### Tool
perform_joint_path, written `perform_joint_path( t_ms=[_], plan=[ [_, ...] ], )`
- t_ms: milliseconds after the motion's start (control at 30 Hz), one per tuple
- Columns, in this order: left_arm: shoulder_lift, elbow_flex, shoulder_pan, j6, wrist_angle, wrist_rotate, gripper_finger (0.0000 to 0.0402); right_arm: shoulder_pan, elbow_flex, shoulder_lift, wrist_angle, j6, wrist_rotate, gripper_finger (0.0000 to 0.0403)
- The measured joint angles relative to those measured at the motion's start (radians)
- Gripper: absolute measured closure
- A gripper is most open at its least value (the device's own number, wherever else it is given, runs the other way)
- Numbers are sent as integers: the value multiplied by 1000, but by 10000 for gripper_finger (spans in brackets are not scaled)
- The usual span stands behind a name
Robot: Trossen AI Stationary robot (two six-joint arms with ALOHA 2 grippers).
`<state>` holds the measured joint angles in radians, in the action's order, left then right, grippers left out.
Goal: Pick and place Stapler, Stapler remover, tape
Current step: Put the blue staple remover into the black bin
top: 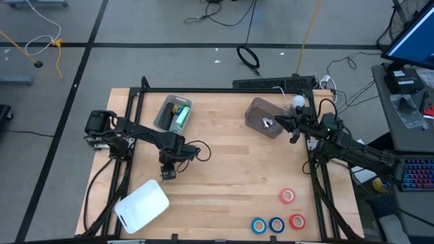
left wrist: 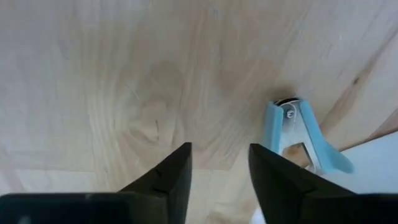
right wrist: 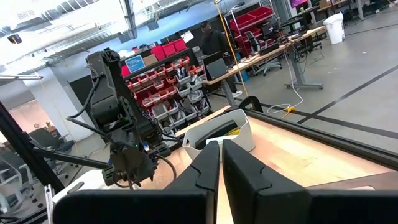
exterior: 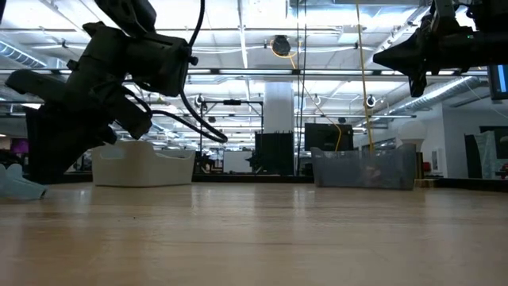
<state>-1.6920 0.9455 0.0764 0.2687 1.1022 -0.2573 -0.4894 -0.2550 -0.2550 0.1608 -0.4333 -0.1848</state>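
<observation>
Light wooden table [top: 224, 169] carries two bins [top: 173, 113] [top: 264, 116], a white flat lid [top: 142, 203], a pale-blue staple remover [left wrist: 301, 137], and four tape rolls, red [top: 288, 196] [top: 297, 221] and blue [top: 258, 226] [top: 276, 224].

no readable text, labels or signs anywhere

Both arms matte black, built of jointed tubular links with blocky housings.

Left arm [top: 139, 133]: base housing at 9 o'clock of the tabletop, dark with a paler grey face. Black cable loops off the wrist near its end effector [top: 167, 173]. In the low view the wrist is a bulky, angular black block with cables arcing from it.

Left fingers [left wrist: 163, 180]: black, wedge-shaped, smooth flat inner faces, tapering to blunt tips.

Right arm [top: 352, 152]: black, cable bundles along the links; a small green light on the wrist.

Right end effector [right wrist: 221, 163]: two long black tapered fingers, edges chamfered.
</observation>
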Motion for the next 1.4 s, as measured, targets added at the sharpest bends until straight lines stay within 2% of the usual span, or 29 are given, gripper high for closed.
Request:
perform_joint_path(
  t_ms=[167, 333, 767, 967, 1400],
  plan=[
    [0, 0, -4, 2, 35, -29, 187, 0, 0, 0, 0, 0, 0, 392],
    [0, 0, -4, 2, 74, -29, 162, 0, 0, 0, 0, 0, 0, 392],
    [12, 4, -18, 57, 81, -31, 160, 0, 0, 0, 0, -1, 0, 392],
    [12, 52, -19, 81, 174, -17, 160, 0, 0, 0, 0, -1, 0, 392],
    [12, 54, 14, 133, 120, -56, 160, 0, 0, 0, 0, 4, 0, 392]
  ],
)
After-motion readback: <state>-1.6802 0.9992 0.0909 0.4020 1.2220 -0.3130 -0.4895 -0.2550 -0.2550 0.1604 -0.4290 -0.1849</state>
